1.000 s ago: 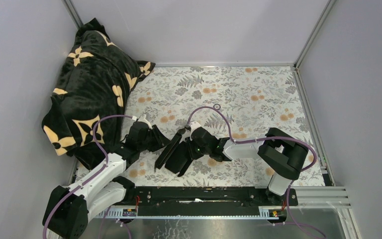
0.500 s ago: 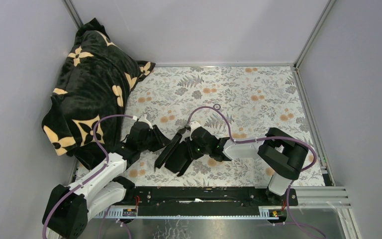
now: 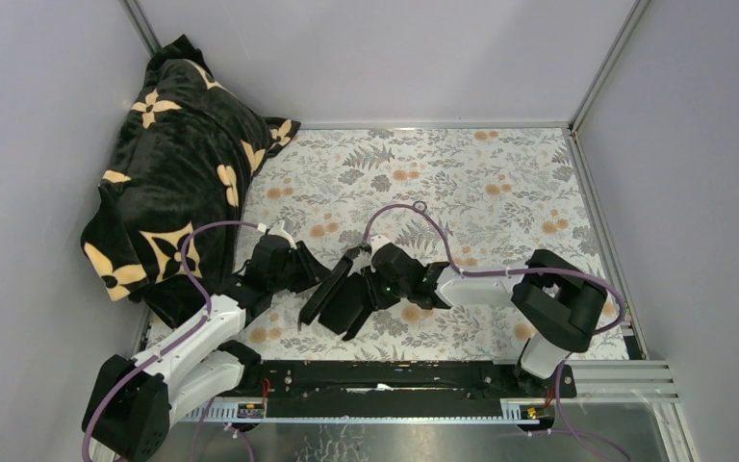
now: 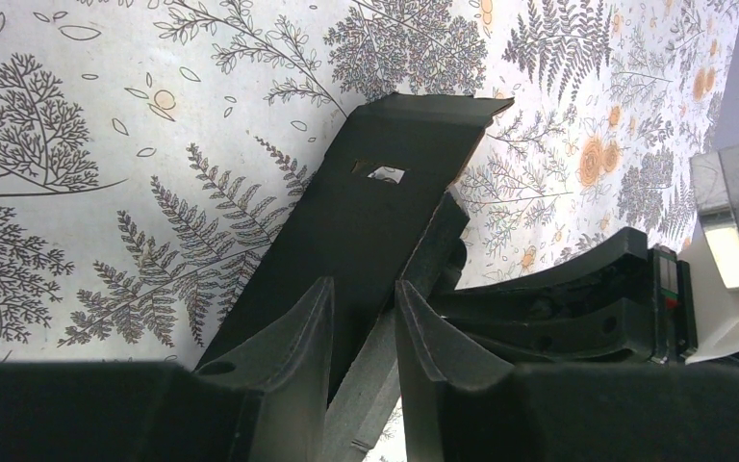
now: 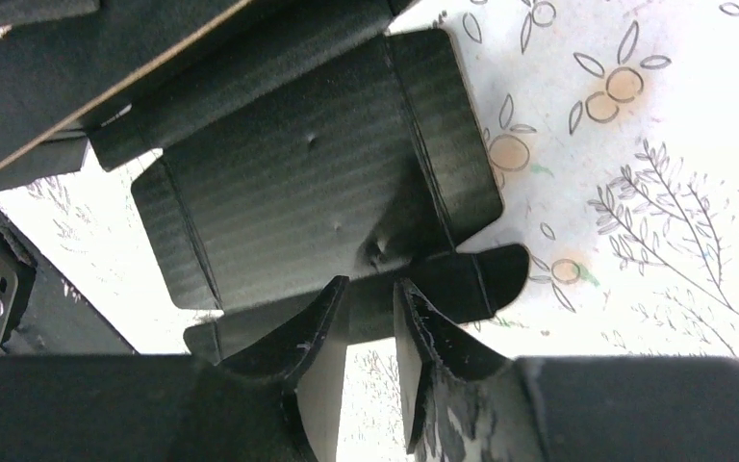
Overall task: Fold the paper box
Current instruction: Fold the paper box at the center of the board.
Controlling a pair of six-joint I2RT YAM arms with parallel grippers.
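Observation:
The paper box (image 3: 344,298) is a black creased card, partly folded, lying on the floral cloth between my two grippers. One long panel with a small slot (image 4: 380,173) stands tilted up. My left gripper (image 3: 308,273) holds that panel, which runs between its fingers (image 4: 363,289); it is shut on it. My right gripper (image 3: 373,289) comes in from the right. In the right wrist view the box's ribbed wall (image 5: 289,202) faces the camera, and the right gripper (image 5: 370,284) stands slightly open, its tips at a rounded lower flap (image 5: 481,279).
A black plush blanket with cream flowers (image 3: 173,164) is heaped in the back left corner. Grey walls close in the floral table (image 3: 481,183) on three sides. A black rail (image 3: 385,375) runs along the near edge. The right gripper's body (image 4: 577,308) shows close beside the box.
The right gripper's jaws have parted a little and the right arm has drawn back slightly to the right. The left gripper and the box stay where they were.

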